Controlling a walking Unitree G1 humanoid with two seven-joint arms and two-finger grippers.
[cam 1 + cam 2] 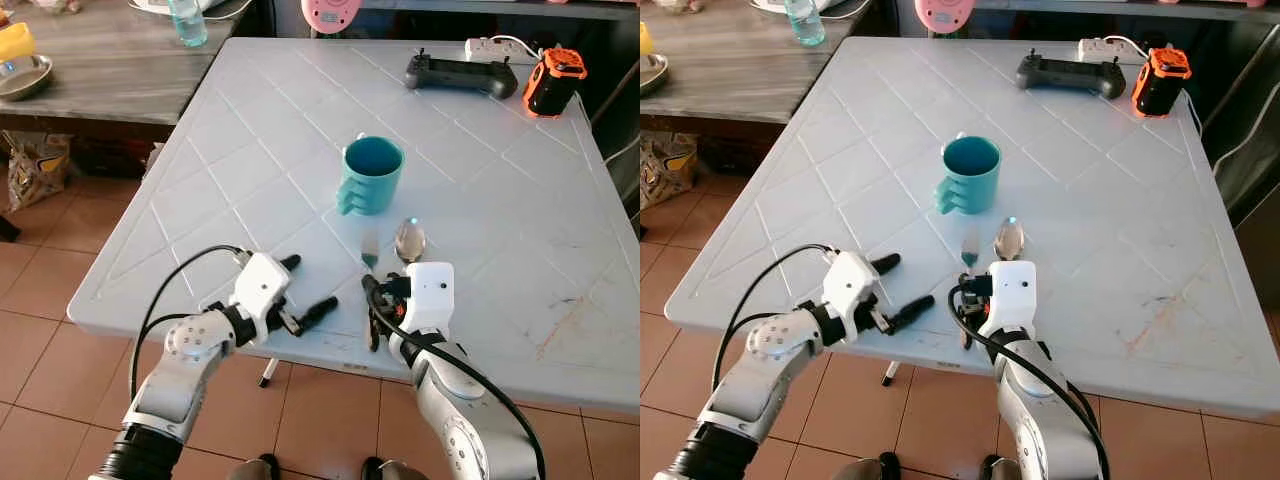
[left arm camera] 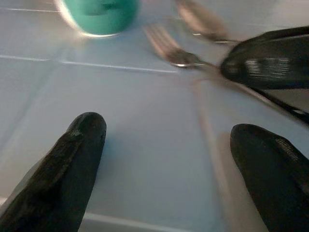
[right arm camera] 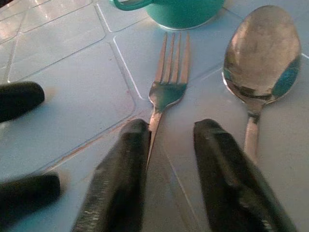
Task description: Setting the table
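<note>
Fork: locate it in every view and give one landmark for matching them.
Left eye: fork just below the mug, left of the spoon.
Right eye: fork, same spot.
Left wrist: upper middle, blurred.
Right wrist: centre, between mug and end effector.
Landmark: the teal mug.

Shiny metal fork (image 3: 167, 82) and spoon (image 3: 260, 53); glossy teal mug (image 1: 371, 175).

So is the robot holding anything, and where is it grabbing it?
Nothing is held. The right gripper is open, its fingers straddling the fork handle, not clamped. The left gripper is open and empty.
</note>
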